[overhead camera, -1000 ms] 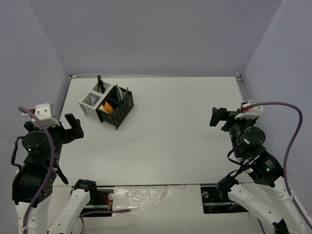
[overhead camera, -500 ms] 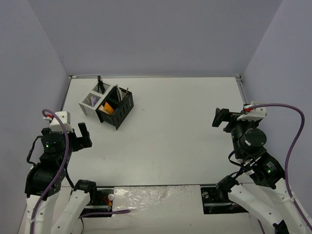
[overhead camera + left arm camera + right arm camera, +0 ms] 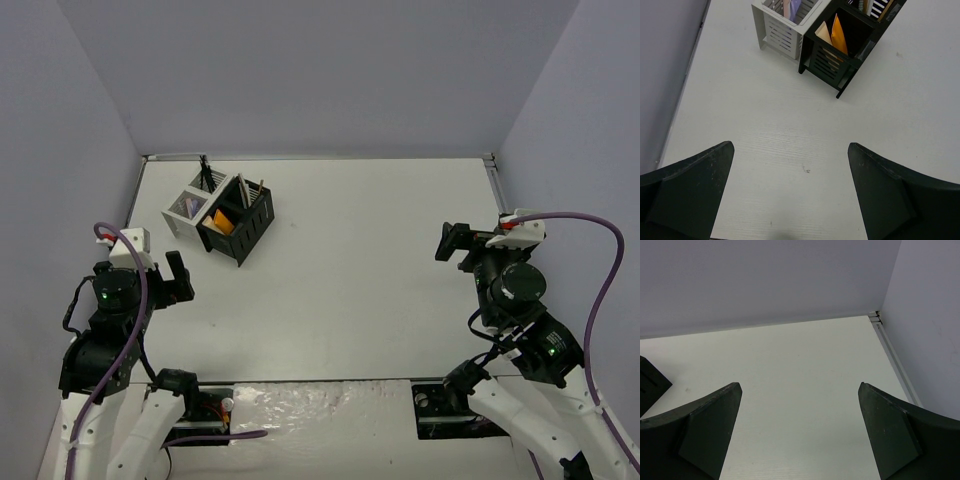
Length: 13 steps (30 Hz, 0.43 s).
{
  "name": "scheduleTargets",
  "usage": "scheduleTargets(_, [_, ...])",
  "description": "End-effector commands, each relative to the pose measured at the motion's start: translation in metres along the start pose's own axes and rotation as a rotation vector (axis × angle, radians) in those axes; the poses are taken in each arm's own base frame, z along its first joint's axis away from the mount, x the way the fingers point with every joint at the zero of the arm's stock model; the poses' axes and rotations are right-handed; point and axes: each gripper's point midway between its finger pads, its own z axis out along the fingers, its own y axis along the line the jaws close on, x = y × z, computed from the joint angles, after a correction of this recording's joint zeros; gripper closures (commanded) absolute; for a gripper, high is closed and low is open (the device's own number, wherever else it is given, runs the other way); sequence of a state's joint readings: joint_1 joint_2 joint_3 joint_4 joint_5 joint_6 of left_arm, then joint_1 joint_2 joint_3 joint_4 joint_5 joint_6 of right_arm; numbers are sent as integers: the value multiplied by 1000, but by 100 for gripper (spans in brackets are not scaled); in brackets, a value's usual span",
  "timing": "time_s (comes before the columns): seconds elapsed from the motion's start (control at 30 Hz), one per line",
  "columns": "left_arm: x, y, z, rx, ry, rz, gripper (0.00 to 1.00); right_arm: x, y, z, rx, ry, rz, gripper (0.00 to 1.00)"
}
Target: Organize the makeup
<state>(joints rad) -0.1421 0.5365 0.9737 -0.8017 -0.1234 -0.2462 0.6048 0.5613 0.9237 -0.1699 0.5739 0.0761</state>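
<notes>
The makeup stands inside two joined mesh boxes at the far left of the table: a white box (image 3: 184, 210) and a black box (image 3: 243, 224). An orange tube (image 3: 220, 220) and thin pencils (image 3: 205, 173) stick out of them. In the left wrist view the orange tube (image 3: 839, 34), a beige stick (image 3: 823, 32) and a lilac piece (image 3: 795, 7) sit in the compartments. My left gripper (image 3: 176, 280) (image 3: 790, 146) is open and empty, well short of the boxes. My right gripper (image 3: 447, 243) (image 3: 799, 385) is open and empty over bare table at the right.
Grey walls close the table at the back and both sides, with a metal rail (image 3: 890, 347) along the right edge. A corner of the black box (image 3: 650, 382) shows at the left of the right wrist view.
My left arm has moved slightly toward the middle of the table and lowered, with its gripper still open. The right arm shifted only slightly. The boxes have not moved.
</notes>
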Motion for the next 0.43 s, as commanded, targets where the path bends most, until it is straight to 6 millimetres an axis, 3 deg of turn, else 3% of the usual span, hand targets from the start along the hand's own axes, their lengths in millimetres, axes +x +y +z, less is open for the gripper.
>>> scheduleTargets(0.0, [-26,-9,1,32,-79,-34,3,-13,-1,1,19,-46,24,0])
scheduleTargets(0.4, [-24,-11,1,48,-76,-37,3,-13,0,1,13,-46,27,0])
